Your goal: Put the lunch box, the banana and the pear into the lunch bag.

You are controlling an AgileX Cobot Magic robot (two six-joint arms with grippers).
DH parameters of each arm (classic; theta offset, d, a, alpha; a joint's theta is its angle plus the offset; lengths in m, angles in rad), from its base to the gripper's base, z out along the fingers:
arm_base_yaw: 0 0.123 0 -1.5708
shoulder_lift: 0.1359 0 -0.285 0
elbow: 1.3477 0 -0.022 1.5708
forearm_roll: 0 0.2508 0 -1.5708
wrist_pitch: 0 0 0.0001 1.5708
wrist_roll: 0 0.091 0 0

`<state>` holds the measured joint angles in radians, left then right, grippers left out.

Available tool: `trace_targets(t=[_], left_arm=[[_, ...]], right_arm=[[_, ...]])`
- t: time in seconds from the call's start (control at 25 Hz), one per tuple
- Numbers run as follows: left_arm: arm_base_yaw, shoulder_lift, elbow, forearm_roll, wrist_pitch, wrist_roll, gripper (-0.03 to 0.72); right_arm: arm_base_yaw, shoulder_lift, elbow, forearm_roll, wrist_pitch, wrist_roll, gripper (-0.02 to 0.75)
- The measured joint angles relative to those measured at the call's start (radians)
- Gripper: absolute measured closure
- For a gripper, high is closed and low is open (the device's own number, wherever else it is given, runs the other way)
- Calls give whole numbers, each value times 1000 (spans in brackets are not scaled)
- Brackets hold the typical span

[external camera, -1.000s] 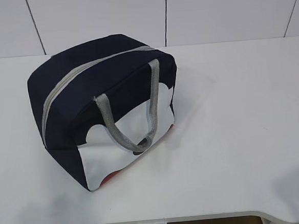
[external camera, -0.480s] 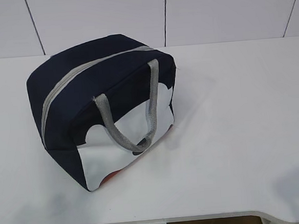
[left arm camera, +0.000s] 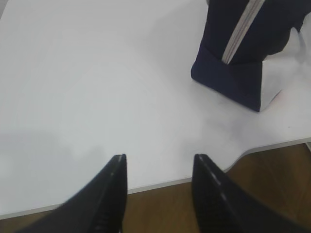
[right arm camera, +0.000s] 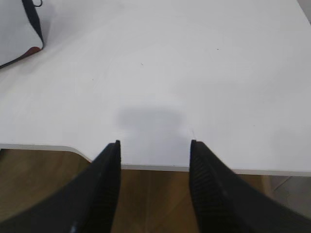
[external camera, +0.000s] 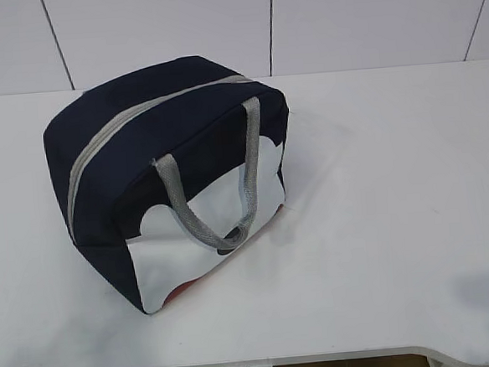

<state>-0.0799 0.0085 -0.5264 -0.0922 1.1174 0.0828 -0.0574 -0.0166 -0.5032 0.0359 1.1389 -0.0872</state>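
The navy lunch bag (external camera: 154,148) stands on the white table (external camera: 380,207) left of centre, its grey zipper closed along the top and a grey handle hanging over its white side panel. It also shows at the top right of the left wrist view (left arm camera: 248,53), and a corner of it at the top left of the right wrist view (right arm camera: 17,29). The lunch box, banana and pear are out of view. My left gripper (left arm camera: 158,158) is open and empty over the table's front edge. My right gripper (right arm camera: 154,143) is open and empty over the front edge too. Neither gripper shows in the exterior view.
The table's front edge (external camera: 324,356) has a curved cut-out, with brown floor (right arm camera: 150,204) below it. A white panelled wall (external camera: 342,17) stands behind the table. Faint shadows lie near the front corners.
The bag has not moved. The shadows near the table's front corners have shifted slightly.
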Motion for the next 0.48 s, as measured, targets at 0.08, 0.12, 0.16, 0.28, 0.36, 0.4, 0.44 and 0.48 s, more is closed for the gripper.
trace_targets(t=[0.08, 0.12, 0.16, 0.28, 0.36, 0.4, 0.44, 0.48], left_arm=[[10, 0, 0, 0, 0, 0, 358], [14, 0, 0, 0, 0, 0, 365], [16, 0, 0, 0, 0, 0, 369], [18, 0, 0, 0, 0, 0, 379], [20, 0, 0, 0, 0, 0, 387], [21, 0, 0, 0, 0, 0, 391], [21, 0, 0, 0, 0, 0, 391], [21, 0, 0, 0, 0, 0, 403]], right_arm=[[-20, 0, 0, 0, 0, 0, 372], [-21, 0, 0, 0, 0, 0, 372], [-25, 0, 0, 0, 0, 0, 372], [-25, 0, 0, 2, 0, 0, 373], [-25, 0, 0, 2, 0, 0, 373], [-25, 0, 0, 3, 0, 0, 373], [-25, 0, 0, 3, 0, 0, 373], [-25, 0, 0, 3, 0, 0, 373]])
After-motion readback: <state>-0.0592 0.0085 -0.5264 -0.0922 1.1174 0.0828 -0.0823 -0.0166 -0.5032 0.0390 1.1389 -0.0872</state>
